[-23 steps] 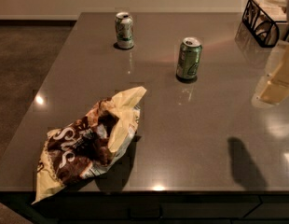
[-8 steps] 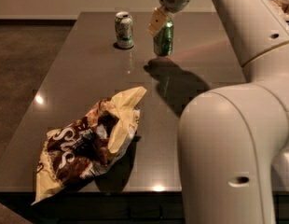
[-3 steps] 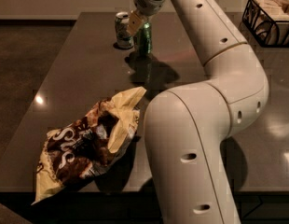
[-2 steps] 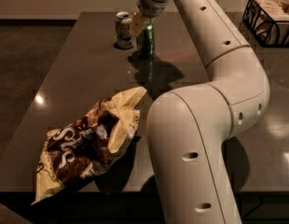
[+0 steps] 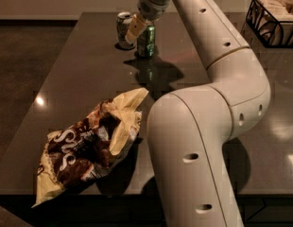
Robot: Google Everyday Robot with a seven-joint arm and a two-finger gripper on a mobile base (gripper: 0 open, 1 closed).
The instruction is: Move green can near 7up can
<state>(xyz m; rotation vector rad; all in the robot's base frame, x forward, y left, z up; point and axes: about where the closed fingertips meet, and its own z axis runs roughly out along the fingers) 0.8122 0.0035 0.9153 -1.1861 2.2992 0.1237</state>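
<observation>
The green can [image 5: 146, 41] stands upright on the dark table [image 5: 90, 79] at the far side. The 7up can [image 5: 123, 27], pale with green patches, stands just to its left, a small gap between them. My gripper [image 5: 139, 28] hangs over the green can from above. One pale finger [image 5: 133, 30] shows between the two cans, a little off the green can's left side. The other finger is hidden behind the can and wrist. The gripper looks open around the green can.
A crumpled brown and yellow chip bag [image 5: 87, 148] lies at the table's near left. A black wire basket [image 5: 274, 20] with something pale in it stands at the far right. My white arm [image 5: 203, 126] fills the right middle of the view.
The green can was carried from the table's middle right to beside the 7up can and now stands on the table. The visible finger has shifted left, away from the can.
</observation>
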